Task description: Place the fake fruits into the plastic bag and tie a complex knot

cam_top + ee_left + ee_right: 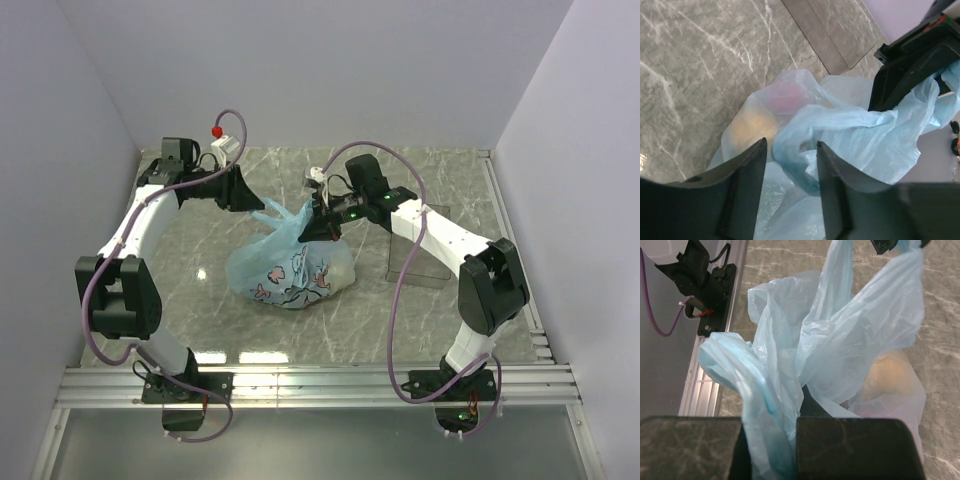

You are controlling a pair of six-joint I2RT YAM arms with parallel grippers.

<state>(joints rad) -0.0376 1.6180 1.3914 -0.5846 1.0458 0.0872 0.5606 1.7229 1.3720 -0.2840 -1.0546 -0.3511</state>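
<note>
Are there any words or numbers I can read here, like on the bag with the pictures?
None: no words, numbers or brand names can be read in any view.
The plastic bag: only pink and dark cartoon pictures, no letters to make out.
The clear tray: no label shows.

Grey marbled table (190, 255), printed light-blue plastic bag (290, 272) at its middle, clear tray (420, 262) beside it — not touching
</note>
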